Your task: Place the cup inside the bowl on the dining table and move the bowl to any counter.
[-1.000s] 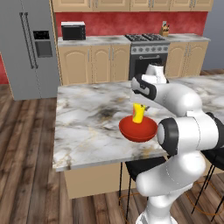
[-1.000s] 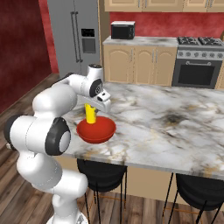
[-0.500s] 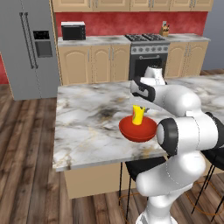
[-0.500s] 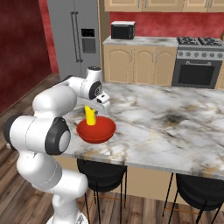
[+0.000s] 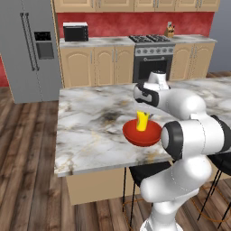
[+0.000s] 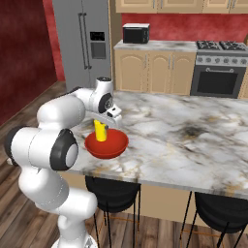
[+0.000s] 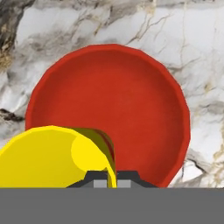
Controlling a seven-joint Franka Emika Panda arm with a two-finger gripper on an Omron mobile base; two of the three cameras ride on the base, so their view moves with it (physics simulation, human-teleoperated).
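The yellow cup (image 5: 142, 122) hangs just over the red bowl (image 5: 143, 135), its lower end inside the bowl's rim, with my gripper (image 5: 144, 112) shut on its wall. The bowl rests near the front edge of the marble dining table (image 5: 88, 126). From the right base view the cup (image 6: 100, 131) stands upright over the bowl (image 6: 107, 146), below the gripper (image 6: 104, 121). Looking along the hand, the cup (image 7: 48, 157) fills the lower left with the gripper (image 7: 107, 178) pinching its rim, and the bowl (image 7: 113, 92) lies beneath it.
Behind the table runs the counter (image 5: 97, 41) of tan cabinets with a microwave (image 5: 75, 31), a stove (image 5: 151, 56) and a grey fridge (image 5: 27, 45). Black stools (image 6: 220, 210) stand under the table's front edge. Wooden floor lies to the left.
The cup has sunk slightly lower toward the bowl, still in the shut gripper. The bowl has stayed in place.
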